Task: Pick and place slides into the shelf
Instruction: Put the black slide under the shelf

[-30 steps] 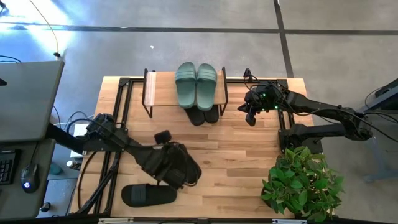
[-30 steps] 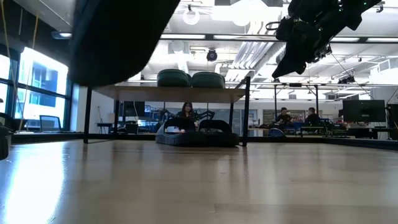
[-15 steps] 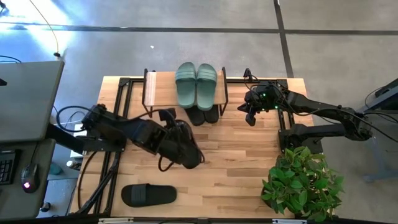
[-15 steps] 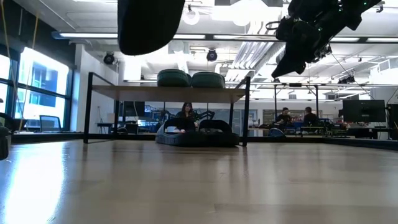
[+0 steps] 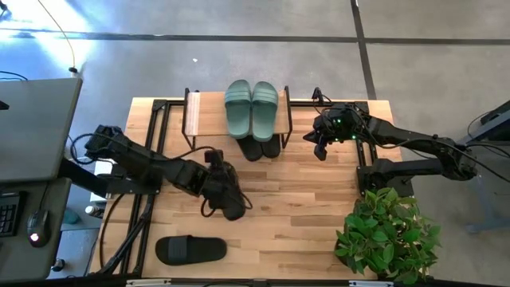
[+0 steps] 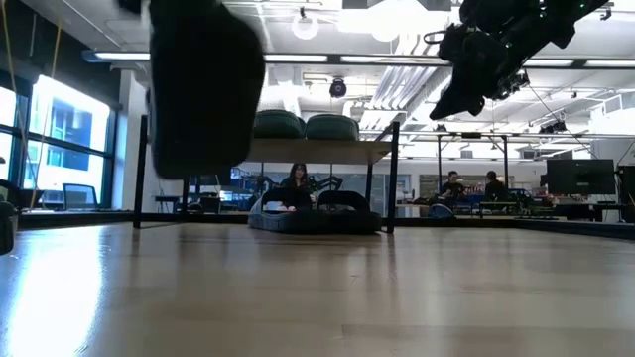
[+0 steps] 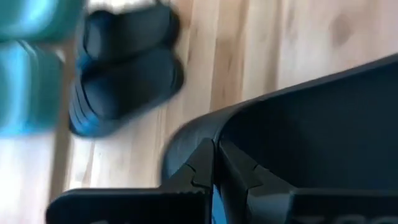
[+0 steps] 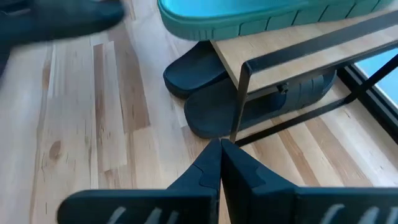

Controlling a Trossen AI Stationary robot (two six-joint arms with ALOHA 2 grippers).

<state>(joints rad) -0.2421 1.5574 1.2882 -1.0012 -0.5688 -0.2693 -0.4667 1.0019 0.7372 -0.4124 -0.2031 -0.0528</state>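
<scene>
My left gripper [image 5: 217, 177] is over the middle of the table, shut on a black slide [image 5: 229, 198], which shows as a dark shape in the air in the low view [image 6: 203, 89]. A second black slide [image 5: 190, 250] lies flat near the table's near edge. The shelf [image 5: 199, 118] stands at the far edge with the sage-green pair [image 5: 252, 108] on its top board and a black pair [image 5: 260, 147] on the table under it. My right gripper [image 5: 321, 148] hovers shut to the right of the shelf, touching nothing. My left gripper pinches the black slide's rim [image 7: 186, 134] between its two shut fingers [image 7: 202, 165]; which part of the slide that rim belongs to I cannot tell. The slide is lifted clear of the table and hangs below the gripper, standing nearly upright in the low view [image 6: 203, 149].
A potted plant [image 5: 386, 231] stands at the table's near right corner. The shelf's black frame posts [image 8: 239, 102] are just ahead of my right gripper. Bare wood lies between the shelf and the slide on the table. People sit in the room beyond.
My left gripper has carried the black slide from nearer the table's near edge toward the shelf. The slide has turned in the hold and then come lower, and it hangs more upright than before. The right arm has kept still.
</scene>
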